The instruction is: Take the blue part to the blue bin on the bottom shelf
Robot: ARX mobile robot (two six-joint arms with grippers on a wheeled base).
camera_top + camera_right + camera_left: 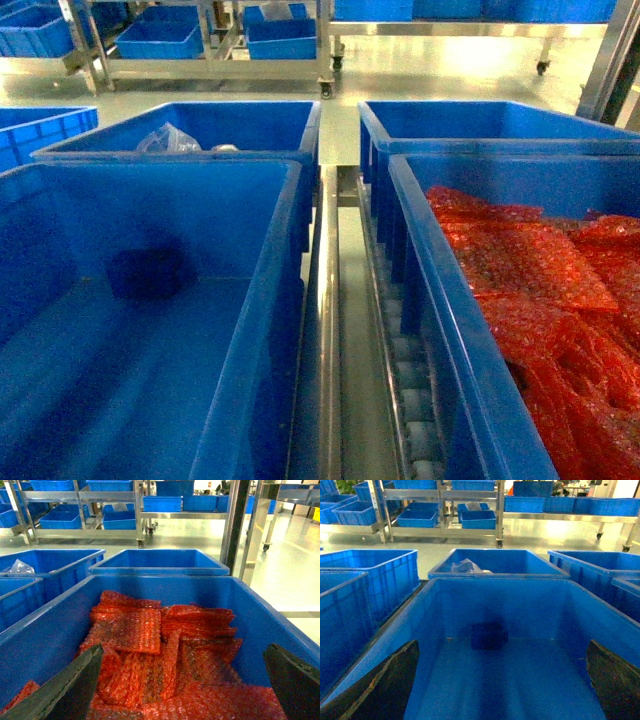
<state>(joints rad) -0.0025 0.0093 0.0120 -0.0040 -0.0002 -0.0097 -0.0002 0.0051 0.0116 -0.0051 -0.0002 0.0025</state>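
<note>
The blue bin fills the left of the head view, with smooth plain inner walls. A dark blue blocky shape, which looks like the blue part, lies on the bin floor against the far wall. My left gripper hangs open over this bin, its dark fingers spread wide with nothing between them. My right gripper is open above the neighbouring crate of red bubble-wrap packets. The bottom shelf shows as steel rails and white rollers between the two crates. Neither gripper shows in the head view.
The crate with red packets stands right of the bin. Behind are two more blue crates, the left one holding a clear plastic bag. Wheeled steel racks with blue crates stand across the floor.
</note>
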